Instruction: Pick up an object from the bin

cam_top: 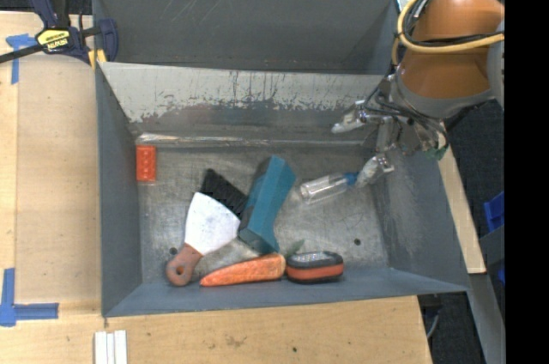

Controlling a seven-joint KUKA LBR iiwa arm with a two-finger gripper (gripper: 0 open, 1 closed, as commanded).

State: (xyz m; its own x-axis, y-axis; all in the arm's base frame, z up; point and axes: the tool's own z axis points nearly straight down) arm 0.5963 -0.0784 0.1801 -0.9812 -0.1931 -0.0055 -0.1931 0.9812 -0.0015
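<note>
The gripper hangs over the right side of the bin, close to the right wall and below the arm's orange cover. Its two fingers are spread wide with nothing between them. One points left toward the back wall, and the other slants down toward the floor. Just beside that lower fingertip lies a small clear bottle. It is on its side on the bare floor with its blue-capped end turned toward the gripper; I cannot tell whether the tip touches it. Left of the bottle a teal box leans across a loose heap. In the heap are a black brush behind the box and a white scraper with a brown handle. An orange carrot-shaped toy lies along the front wall. A black and red oval thing sits at the toy's right end. An orange block stands well apart by the left wall.
</note>
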